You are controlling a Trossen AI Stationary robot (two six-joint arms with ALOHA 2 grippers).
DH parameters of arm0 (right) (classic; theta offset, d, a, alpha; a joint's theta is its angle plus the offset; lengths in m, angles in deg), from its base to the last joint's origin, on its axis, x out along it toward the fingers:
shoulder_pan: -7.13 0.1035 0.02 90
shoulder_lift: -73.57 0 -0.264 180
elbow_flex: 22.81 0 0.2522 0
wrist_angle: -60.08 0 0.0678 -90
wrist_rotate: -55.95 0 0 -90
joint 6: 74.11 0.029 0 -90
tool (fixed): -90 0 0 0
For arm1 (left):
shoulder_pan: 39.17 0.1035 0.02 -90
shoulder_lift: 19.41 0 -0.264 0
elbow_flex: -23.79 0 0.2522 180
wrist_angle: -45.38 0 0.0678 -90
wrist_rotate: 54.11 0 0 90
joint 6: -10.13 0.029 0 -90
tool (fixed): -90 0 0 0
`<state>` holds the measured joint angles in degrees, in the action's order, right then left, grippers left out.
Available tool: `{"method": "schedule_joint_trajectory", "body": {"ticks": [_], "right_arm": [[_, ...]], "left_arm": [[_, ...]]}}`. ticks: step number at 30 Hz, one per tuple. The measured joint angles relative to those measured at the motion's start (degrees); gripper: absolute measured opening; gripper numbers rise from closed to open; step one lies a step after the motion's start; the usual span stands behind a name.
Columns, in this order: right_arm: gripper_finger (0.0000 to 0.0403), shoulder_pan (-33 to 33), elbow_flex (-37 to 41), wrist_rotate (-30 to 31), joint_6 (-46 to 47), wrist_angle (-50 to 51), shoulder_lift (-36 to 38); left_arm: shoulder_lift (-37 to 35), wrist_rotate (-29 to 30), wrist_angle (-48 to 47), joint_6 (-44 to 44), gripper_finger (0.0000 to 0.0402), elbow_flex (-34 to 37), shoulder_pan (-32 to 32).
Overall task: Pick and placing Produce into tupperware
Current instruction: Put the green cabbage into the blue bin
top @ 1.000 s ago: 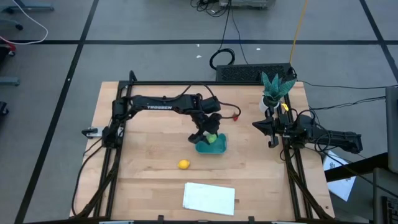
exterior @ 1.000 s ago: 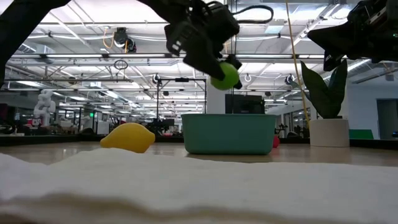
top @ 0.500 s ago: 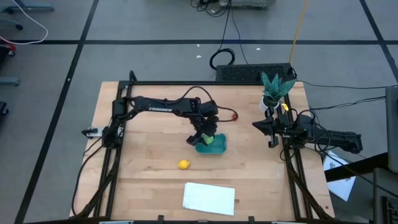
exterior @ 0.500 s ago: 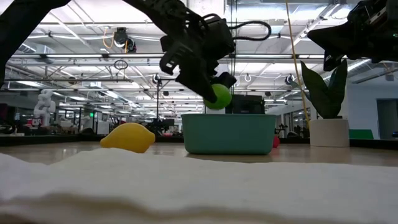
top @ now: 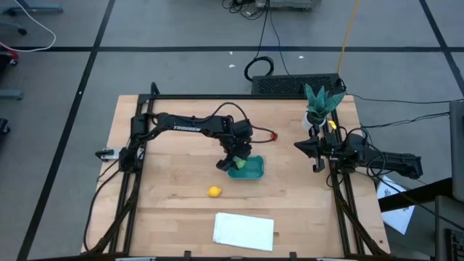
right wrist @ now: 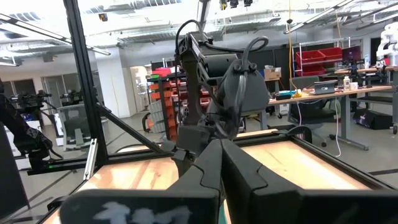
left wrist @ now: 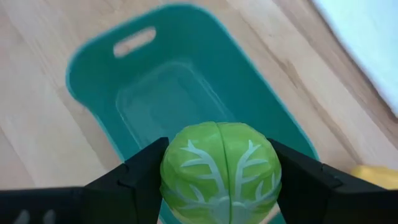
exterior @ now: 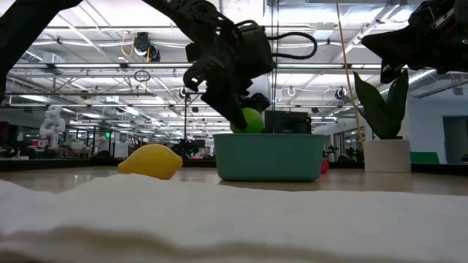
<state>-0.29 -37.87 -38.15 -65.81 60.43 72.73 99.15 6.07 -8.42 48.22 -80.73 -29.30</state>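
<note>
Across the wooden table I take the teal tupperware tub near its middle as my landmark. Nearer the front edge than the tub lies the flat white sheet, well apart from it. Off to the tub's right, at the table's right edge, my right arm waits with its gripper pinched fully closed and holding nothing; the potted plant stands beyond it toward the back corner. My left gripper sits right over the tub's left end, its fingers clamped on either side of the light-green ball, which hangs just at the tub's rim height in the low view, above the tub's bare floor. The yellow lemon piece rests on the wood to the front-left of the tub, near but apart. The small red piece lies behind the tub, toward the back of the table
</note>
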Motion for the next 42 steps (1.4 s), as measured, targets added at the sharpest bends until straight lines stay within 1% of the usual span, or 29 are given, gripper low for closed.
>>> {"method": "schedule_joint_trajectory", "body": {"ticks": [3, 5, 8, 16, 21, 28, 42], "right_arm": [[0.0000, 0.00, 0.00, 0.00, -0.09, 0.00, 0.00], [0.0000, 0.00, -0.02, 0.00, -0.24, 0.00, 0.00], [0.0000, 0.01, 0.00, 0.00, -0.42, -0.02, 0.00], [0.0000, 0.01, 0.00, 0.00, -0.44, -0.02, 0.01], [0.0000, 0.00, -0.01, 0.00, -0.44, -0.02, 0.00], [0.0000, 0.01, 0.00, 0.00, -0.42, -0.02, 0.01], [0.0000, 0.02, 0.00, 0.00, -0.42, -0.02, 0.02]], "left_arm": [[0.00, 2.52, -1.15, -2.27, 0.0244, -0.01, -0.21], [0.00, 2.95, -2.36, -3.36, 0.0244, -0.49, -0.26], [0.00, 3.14, -2.53, -3.76, 0.0244, -0.66, -0.53], [0.00, 6.00, -2.25, -3.27, 0.0244, -0.66, -1.56], [0.00, 6.01, 0.03, -2.80, 0.0244, -0.66, -2.51], [0.00, 5.98, 0.43, -0.43, 0.0244, -0.66, -3.63], [0.07, 4.80, 0.35, -2.52, 0.0244, -0.42, -3.04]]}}
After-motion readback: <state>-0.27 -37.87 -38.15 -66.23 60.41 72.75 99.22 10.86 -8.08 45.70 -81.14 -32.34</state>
